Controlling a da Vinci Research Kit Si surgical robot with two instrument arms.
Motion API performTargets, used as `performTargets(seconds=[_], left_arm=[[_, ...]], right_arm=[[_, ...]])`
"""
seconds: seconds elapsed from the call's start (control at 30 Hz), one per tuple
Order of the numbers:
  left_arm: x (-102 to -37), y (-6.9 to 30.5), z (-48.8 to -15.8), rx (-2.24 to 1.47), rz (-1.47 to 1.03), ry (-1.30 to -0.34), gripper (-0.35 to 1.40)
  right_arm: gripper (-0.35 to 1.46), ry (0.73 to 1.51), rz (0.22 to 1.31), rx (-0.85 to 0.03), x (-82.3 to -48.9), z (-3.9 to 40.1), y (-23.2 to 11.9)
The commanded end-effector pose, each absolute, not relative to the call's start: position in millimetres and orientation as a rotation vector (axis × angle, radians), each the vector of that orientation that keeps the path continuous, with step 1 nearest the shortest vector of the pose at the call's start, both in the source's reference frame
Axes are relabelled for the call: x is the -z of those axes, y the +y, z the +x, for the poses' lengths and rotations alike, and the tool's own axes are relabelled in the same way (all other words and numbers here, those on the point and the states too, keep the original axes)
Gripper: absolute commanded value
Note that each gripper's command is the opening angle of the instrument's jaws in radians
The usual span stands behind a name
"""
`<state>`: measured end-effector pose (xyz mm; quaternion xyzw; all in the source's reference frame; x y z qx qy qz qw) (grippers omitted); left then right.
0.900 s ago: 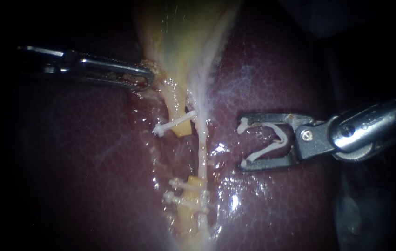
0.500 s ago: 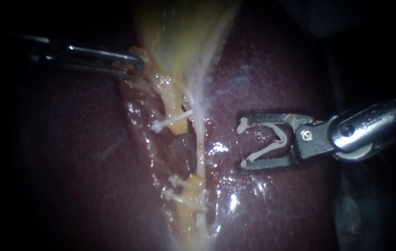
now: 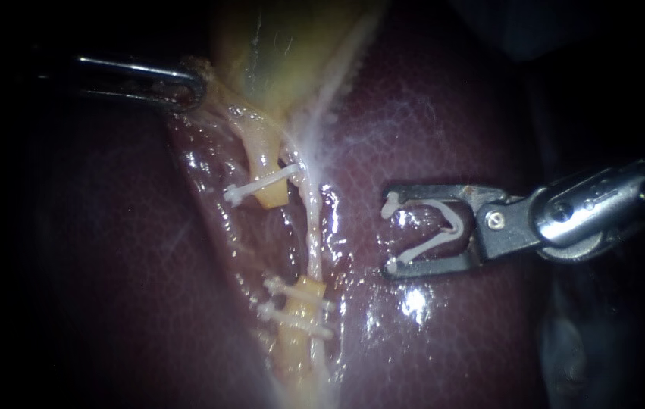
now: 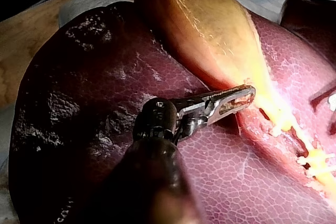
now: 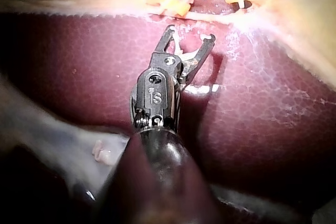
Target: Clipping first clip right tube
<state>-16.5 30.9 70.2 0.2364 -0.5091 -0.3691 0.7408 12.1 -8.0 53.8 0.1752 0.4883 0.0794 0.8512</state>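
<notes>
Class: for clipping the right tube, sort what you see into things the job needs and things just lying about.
Job: right instrument; open clip it carries; right tube; left instrument holding the gallbladder.
Lying about: closed clips on the cut left tube; liver; wooden board.

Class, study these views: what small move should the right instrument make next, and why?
Probably advance the right instrument toward the right tube until its loaded clip straddles it: the clip sits open between the jaws, apart from the tube, while the left instrument grips the gallbladder, exposing the tube.
</notes>
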Motion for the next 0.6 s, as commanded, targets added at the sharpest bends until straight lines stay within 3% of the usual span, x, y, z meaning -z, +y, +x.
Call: performTargets(seconds=[0.03,0.6], left_arm=[[-70.3,30.9,-16.5,0.81,0.517,-1.116,-0.35],[-70.6,30.6,-16.5,0.809,0.516,-1.116,-0.35]], right_arm=[[0.49,1.029,0.384,-0.19,-54.1,12.2,-8.1],[0.47,1.037,0.663,-0.394,-60.0,15.1,-12.0]])
